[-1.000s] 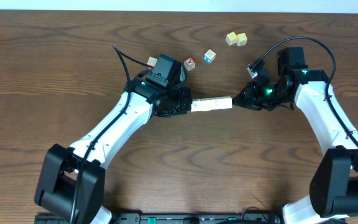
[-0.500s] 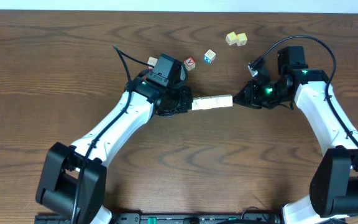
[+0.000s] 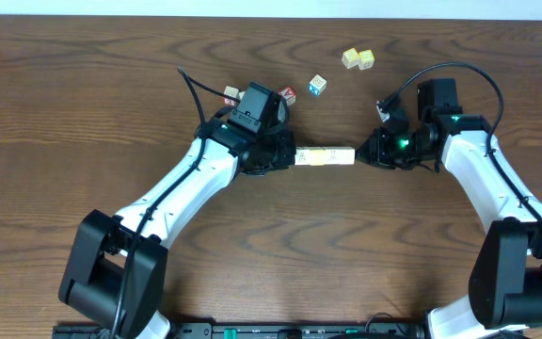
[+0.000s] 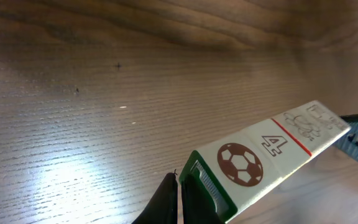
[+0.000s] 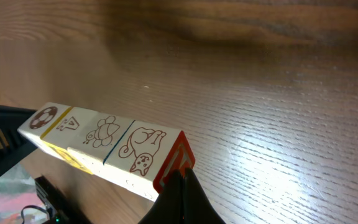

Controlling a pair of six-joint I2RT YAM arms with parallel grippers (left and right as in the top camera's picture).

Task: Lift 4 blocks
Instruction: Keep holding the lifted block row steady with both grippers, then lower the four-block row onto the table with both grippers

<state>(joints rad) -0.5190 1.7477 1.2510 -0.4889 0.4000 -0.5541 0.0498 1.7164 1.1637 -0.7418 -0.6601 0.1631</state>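
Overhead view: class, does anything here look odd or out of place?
Yes: the row of four blocks is pinned only by its ends between the shut left gripper and right gripper, seemingly clear of the table like a bridge.

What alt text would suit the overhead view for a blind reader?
Two white robot arms squeeze a row of four small blocks end to end between their shut jaws. Other cubes lie loose on the wooden table.
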